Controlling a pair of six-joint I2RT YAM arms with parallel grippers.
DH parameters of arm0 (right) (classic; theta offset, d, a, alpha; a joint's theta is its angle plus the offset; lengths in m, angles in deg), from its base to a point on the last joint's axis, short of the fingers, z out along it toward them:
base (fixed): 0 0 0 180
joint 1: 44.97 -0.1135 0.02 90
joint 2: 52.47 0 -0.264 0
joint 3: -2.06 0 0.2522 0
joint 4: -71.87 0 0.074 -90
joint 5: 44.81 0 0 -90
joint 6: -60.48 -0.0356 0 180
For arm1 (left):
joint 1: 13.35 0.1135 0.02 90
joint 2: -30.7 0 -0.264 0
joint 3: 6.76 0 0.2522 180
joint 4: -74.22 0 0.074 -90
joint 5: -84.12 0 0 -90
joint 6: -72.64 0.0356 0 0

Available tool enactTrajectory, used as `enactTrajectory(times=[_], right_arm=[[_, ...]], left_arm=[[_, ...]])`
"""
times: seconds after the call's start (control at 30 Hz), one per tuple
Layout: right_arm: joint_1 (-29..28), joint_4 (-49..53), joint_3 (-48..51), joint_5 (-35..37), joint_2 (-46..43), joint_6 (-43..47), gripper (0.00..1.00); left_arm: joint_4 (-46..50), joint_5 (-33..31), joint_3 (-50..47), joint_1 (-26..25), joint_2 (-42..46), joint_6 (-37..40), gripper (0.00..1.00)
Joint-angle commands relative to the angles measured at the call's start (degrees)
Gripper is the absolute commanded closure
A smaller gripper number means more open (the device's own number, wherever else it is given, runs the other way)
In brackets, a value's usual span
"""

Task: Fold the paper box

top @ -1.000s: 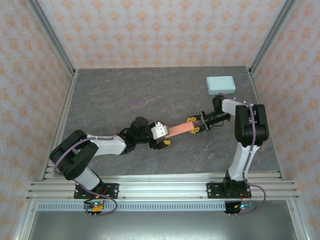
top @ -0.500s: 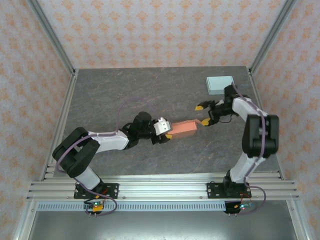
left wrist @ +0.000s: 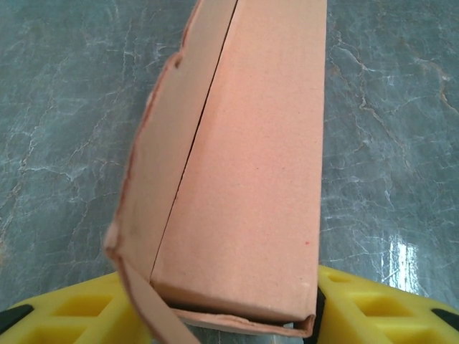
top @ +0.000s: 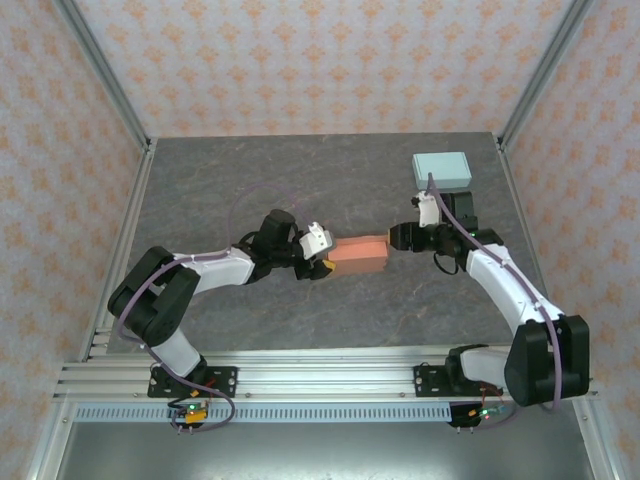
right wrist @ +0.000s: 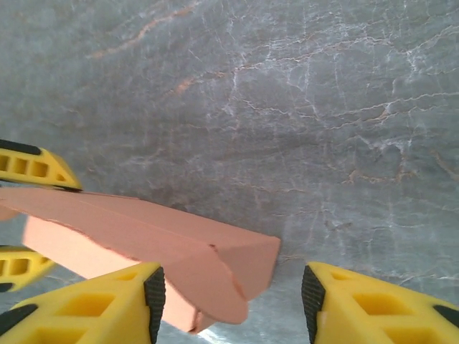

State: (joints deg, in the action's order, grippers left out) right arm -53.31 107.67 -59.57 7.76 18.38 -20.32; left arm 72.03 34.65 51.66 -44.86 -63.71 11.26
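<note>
Landmark: pale blue box, flat, rectangular, smooth-topped and closed; every place below was reckoned from it.
Paper box: salmon-pink card, matt and faintly fibrous, a long narrow sleeve only part folded. It sat to the left of the pale blue box and nearer the arms, well apart from it. Whether it rested on the tabletop or hung just above could not be told.
Flap: loose end flap with a ragged edge, at the sleeve's end farther from the pale blue box, splayed out below a side panel standing ajar.
Left fingers: yellow ribbed plastic, pinching the paper box by the end farther from the pale blue box.
Right fingers: same yellow plastic, spread apart at the end nearer the pale blue box; one overlapped the card, the other stood clear.
Tabletop: grey, stone-veined, glossy enough to show glare.
Risk, crushing: thin card would likely buckle under a tighter pinch.
Risk, twisting: an off-centre closure by the right fingers could wrench the sleeve from the left hold.
Risk, flap: it could snag and crease the wrong way.
</note>
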Motion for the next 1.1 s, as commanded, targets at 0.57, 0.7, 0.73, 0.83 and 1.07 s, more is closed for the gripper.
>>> enactTrajectory(times=[0.57,0.7,0.73,0.83,1.07], right_arm=[[-1.42,6.18,-1.86,-2.69,-0.66,19.03,0.48],[-1.42,5.35,-2.27,-4.89,0.89,20.15,0.49],[-1.42,4.85,-2.44,-5.02,1.37,19.89,0.51],[-1.49,3.48,-2.87,-4.69,2.82,18.90,0.60],[-3.43,1.81,-3.41,0.04,3.35,14.02,0.86]], left_arm=[[4.08,1.99,3.78,0.67,-1.37,1.87,0.47],[5.55,2.84,4.73,0.97,-1.77,2.49,0.47],[5.79,2.88,4.89,0.99,-1.91,2.58,0.47],[6.40,3.04,5.40,0.92,-1.98,2.59,0.47],[6.62,-0.49,6.45,1.27,-2.27,1.81,0.47]])
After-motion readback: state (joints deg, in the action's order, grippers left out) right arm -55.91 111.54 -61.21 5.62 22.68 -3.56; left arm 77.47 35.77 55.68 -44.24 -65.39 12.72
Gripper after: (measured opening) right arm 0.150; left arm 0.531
